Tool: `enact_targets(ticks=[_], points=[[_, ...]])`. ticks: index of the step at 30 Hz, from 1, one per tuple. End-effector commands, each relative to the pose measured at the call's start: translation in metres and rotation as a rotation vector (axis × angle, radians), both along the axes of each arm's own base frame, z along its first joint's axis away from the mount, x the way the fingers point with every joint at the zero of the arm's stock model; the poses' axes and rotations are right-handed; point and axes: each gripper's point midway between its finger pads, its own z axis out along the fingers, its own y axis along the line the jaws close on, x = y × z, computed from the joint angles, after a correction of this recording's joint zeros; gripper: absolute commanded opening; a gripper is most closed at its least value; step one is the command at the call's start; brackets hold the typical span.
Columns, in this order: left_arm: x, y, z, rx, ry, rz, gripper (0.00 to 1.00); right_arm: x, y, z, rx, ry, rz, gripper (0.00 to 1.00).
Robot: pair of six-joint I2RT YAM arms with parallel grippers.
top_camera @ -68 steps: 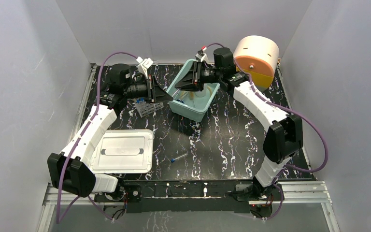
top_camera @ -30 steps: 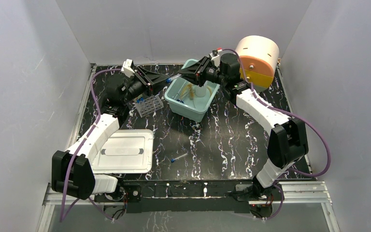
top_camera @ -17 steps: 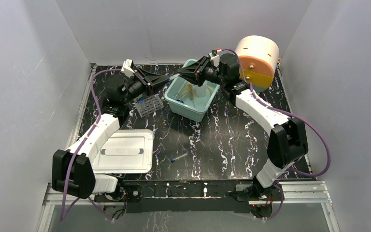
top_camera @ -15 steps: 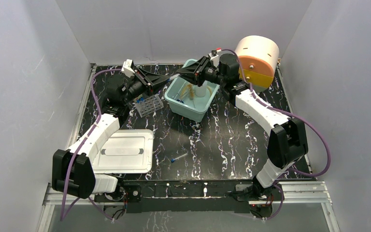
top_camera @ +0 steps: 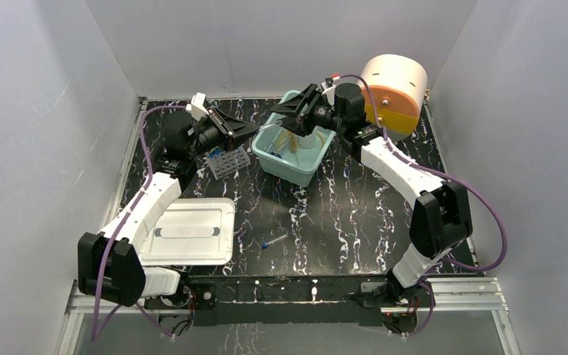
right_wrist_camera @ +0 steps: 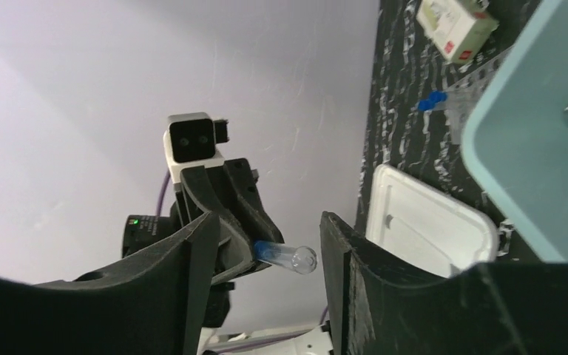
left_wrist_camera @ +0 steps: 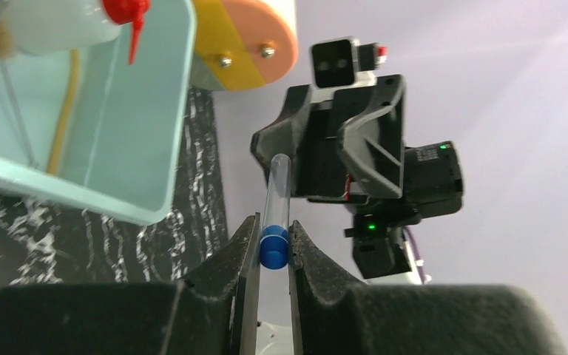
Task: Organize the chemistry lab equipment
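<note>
Tube point(left_wrist_camera: 276, 194) pinched between left fingers point(left_wrist_camera: 241, 260).

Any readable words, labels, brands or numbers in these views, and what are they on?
None can be read.
The small white box on the table bears a red patch with print too blurred to read.
The white lid, teal bin and tube show no lettering.

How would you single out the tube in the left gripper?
Find the teal bin at the rear. Just left of it, the left gripper pinches a clear blue-capped tube; unlike the racked tubes, it hangs in mid-air.
</note>
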Motion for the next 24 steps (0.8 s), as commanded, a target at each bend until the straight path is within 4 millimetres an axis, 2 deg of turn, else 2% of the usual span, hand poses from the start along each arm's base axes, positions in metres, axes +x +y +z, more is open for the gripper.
enact_targets(ticks=[1, 5, 10, 15, 19, 24], points=[[-0.025, 0.016, -0.004, 0.140, 0.028, -0.019, 0.05, 0.008, -0.029, 0.027, -0.111, -0.200, -0.086, 0.64], [-0.034, 0.052, -0.035, 0.316, 0.162, 0.042, 0.05, 0.014, -0.053, 0.015, -0.266, -0.257, -0.148, 0.65], [-0.057, 0.097, -0.074, 0.622, 0.359, 0.092, 0.06, 0.016, -0.080, 0.017, -0.410, -0.338, -0.237, 0.65], [-0.078, 0.131, -0.098, 0.850, 0.477, 0.103, 0.08, 0.012, -0.095, 0.017, -0.481, -0.372, -0.273, 0.65], [-0.072, 0.146, -0.111, 0.954, 0.519, 0.110, 0.08, 0.007, -0.098, 0.013, -0.493, -0.368, -0.273, 0.65], [-0.043, 0.152, -0.110, 1.000, 0.508, 0.151, 0.08, 0.001, -0.102, 0.011, -0.511, -0.370, -0.269, 0.65]])
